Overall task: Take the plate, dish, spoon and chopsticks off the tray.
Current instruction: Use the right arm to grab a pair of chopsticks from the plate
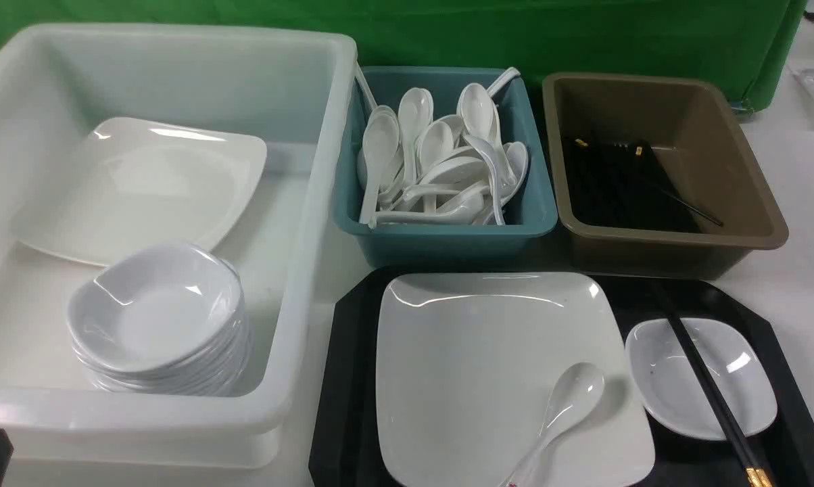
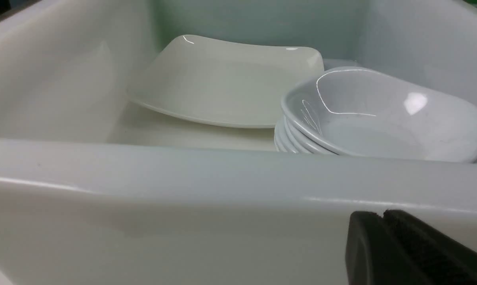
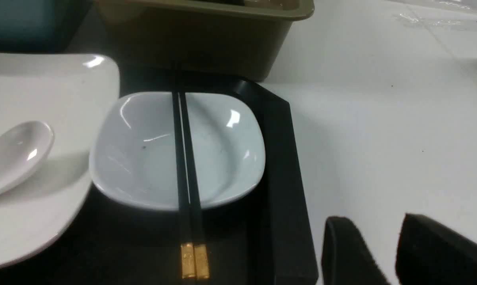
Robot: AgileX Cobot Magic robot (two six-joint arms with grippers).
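The black tray (image 1: 346, 379) lies at the front centre-right. On it sits the large white plate (image 1: 474, 365), with the spoon (image 1: 569, 399) lying in its near right corner. Beside the plate on the right is the small dish (image 1: 752, 385), and the black chopsticks (image 1: 701, 375) rest across it, gold caps toward me. My right gripper (image 3: 375, 219) is open and empty over the white table, just outside the tray's right rim (image 3: 282, 158), near the chopsticks' (image 3: 185, 166) capped ends. My left gripper (image 2: 382, 215) is shut and empty against the outside of the white tub's near wall.
A big white tub (image 1: 319, 203) at the left holds another square plate (image 1: 143, 182) and a stack of small dishes (image 1: 157, 318). Behind the tray stand a teal tub (image 1: 447, 237) full of spoons and a brown tub (image 1: 650, 257) with chopsticks.
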